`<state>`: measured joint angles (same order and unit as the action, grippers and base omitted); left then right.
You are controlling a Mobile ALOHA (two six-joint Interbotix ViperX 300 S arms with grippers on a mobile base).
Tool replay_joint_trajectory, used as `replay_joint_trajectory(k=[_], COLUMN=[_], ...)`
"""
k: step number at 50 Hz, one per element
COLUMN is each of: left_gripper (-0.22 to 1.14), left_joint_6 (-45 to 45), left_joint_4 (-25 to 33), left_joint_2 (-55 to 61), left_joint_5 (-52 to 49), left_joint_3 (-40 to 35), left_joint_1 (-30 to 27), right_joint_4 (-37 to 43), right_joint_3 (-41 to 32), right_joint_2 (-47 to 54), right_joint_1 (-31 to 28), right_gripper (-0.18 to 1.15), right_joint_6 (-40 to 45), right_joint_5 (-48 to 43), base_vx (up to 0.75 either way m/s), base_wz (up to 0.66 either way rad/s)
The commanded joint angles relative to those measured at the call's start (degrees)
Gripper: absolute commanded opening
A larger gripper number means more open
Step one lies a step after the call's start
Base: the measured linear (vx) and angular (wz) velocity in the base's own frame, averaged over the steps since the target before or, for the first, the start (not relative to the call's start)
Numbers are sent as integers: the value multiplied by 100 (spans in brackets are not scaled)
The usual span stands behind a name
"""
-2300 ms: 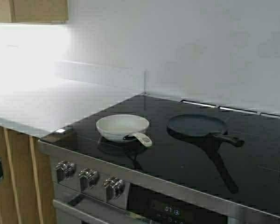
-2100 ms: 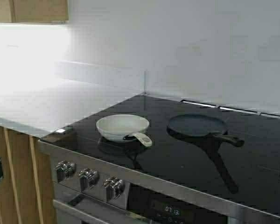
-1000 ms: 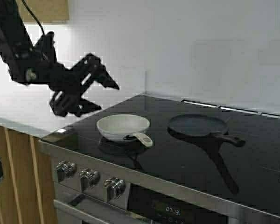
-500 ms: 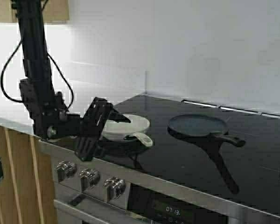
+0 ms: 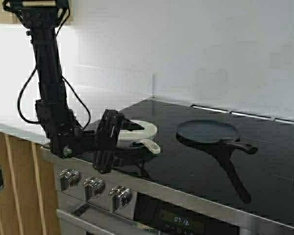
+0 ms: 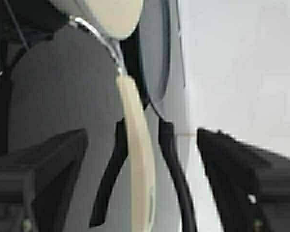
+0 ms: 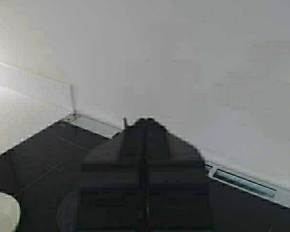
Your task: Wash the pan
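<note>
While the pan (image 5: 135, 133) rests on the front-left area of the black cooktop (image 5: 196, 166), we see the left gripper (image 5: 118, 139) low at its near-left side, jaws spread wide. In the left wrist view the pan's handle (image 6: 137, 159) lies between the fingers (image 6: 43, 169), untouched. The right gripper (image 7: 145, 164) appears closed, held above the cooktop. A black pan (image 5: 208, 132) sits to the right.

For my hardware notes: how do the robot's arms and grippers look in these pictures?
The left arm is matte black with boxy links, and a thin black cable loops beside it. The left gripper has flat, dark, blocky fingers. The right gripper shows as a dark ridged block with a central seam.
</note>
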<state>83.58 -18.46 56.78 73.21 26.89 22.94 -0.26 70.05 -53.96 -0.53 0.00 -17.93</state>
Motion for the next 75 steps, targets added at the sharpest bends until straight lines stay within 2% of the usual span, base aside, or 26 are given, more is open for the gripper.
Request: replay_joint_trajectory(k=[1,19,40,43,46,49,52,55,57,64,75], left_gripper=[100,100,97,89,74,48,13,-13,-15,9,2], left_joint_6=[132,255,729,765,826,932,1011,993,967,923,835], left_joint_4=[-18,-18,26,35,53,62,79,158,185,211,229], left_joint_2=[-9,149,457,466,475,475,466,431,387,229,-79], left_joint_5=[-70,-694,-835,-835,-835,-826,-782,-773,-765,-712,-475], left_joint_3=[-352,-1028,-1811,-1819,-1802,-1775,-1731,-1661,-1608,-1424,-1072], left_joint_1=[26,167,404,413,404,413,404,422,422,422,422], right_joint_4=[-9,-9,-18,-18,-18,-18,-18,-18,-18,-18,-18], right_joint_3=[-70,-70,-97,-97,-97,-97,-97,-97,-97,-97,-105], right_joint_2=[35,44,132,132,123,123,123,123,132,123,149], right_joint_1=[-9,-9,-9,-9,0,-9,-9,-9,-9,-9,-9], right_gripper=[5,5,6,6,5,5,6,5,6,6,6], right_joint_6=[9,9,9,9,9,9,9,9,9,18,18], right_joint_5=[-44,-53,-44,-53,-44,-53,-53,-44,-44,-53,-44], base_vx=[0,0,0,0,0,0,0,0,0,0,0], base_wz=[0,0,0,0,0,0,0,0,0,0,2])
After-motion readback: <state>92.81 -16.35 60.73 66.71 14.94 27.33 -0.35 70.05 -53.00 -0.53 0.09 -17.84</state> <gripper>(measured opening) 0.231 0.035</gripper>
